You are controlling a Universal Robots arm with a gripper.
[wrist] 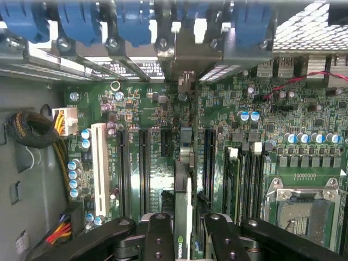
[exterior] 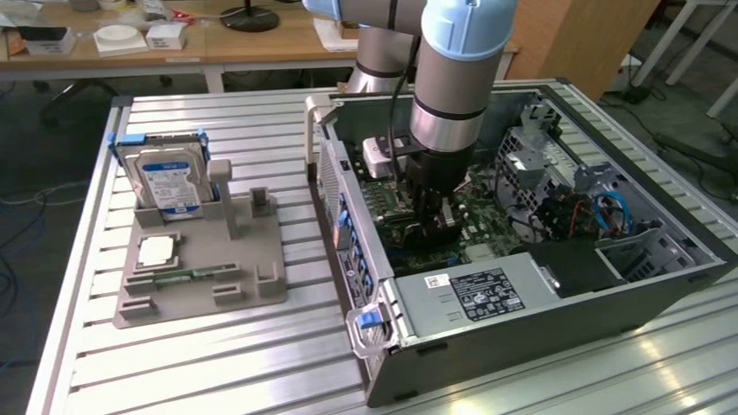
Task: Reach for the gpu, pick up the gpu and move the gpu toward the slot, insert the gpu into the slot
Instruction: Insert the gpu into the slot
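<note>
Down inside the open computer case (exterior: pixel 507 320), the gripper (exterior: pixel 431 218) is closed on the gpu (wrist: pixel 183 217), which the wrist view shows edge-on as a very slim card pinched between the two black fingers (wrist: pixel 161 239). Its long axis runs along the motherboard (wrist: pixel 239 136), parallel to the dark expansion slots (wrist: pixel 144 168), with its far end pointing toward the metal bracket (wrist: pixel 196 49) at the case's rear wall (the row of blue clips sits there). The card stands directly over one slot; whether it touches cannot be told. The silver hard drive (exterior: pixel 168 177) stands outside in the grey holder (exterior: pixel 202 268).
</note>
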